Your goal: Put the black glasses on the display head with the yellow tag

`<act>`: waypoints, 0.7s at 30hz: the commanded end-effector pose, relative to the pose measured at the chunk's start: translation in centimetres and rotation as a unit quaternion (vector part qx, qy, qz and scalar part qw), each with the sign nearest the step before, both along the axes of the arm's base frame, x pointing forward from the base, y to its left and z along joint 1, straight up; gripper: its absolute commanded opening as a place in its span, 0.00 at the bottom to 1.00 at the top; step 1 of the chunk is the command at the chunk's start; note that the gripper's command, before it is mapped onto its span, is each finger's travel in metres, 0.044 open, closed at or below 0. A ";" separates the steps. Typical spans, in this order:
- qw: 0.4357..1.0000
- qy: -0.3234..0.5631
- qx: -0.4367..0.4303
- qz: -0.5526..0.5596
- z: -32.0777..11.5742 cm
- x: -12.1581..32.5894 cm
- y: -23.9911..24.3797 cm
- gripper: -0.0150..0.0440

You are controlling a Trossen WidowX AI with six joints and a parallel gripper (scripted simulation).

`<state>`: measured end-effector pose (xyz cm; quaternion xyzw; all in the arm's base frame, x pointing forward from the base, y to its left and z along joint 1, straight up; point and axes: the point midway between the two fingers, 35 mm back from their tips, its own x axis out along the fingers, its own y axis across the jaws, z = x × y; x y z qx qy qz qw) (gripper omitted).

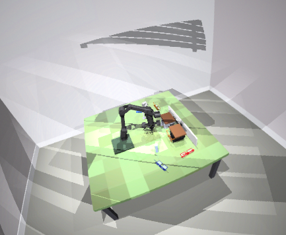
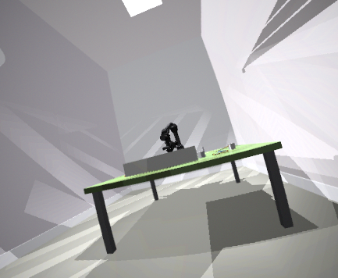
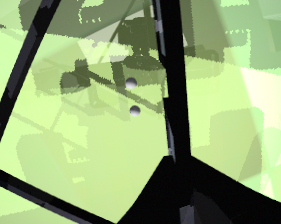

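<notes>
The black glasses (image 3: 177,75) are held by my gripper (image 3: 176,163) (image 1: 150,128), which is shut on them. In the wrist view the front runs up and down, with thin temples at the left. The gripper hangs over the green table (image 1: 118,178), left of two brown-topped forms that look like the display heads. One head (image 1: 168,118) is farther back; the other head (image 1: 177,131) is nearer the front. No glasses can be made out on either, and the yellow tag cannot be made out. In the exterior view the heads are hidden behind the panel.
A long upright panel (image 1: 191,134) (image 2: 159,161) stands to the right of the heads. Red glasses (image 1: 187,152) and blue glasses (image 1: 161,165) lie toward the front. Orange-brown glasses (image 1: 156,106) lie at the back, near a small white object (image 1: 144,104). A small pale blue object (image 1: 156,147) stands nearer the middle.
</notes>
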<state>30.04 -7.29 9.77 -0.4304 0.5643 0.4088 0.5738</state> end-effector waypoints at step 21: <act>0.995 -0.003 0.005 -0.096 4.5 0.8 3.3 0.25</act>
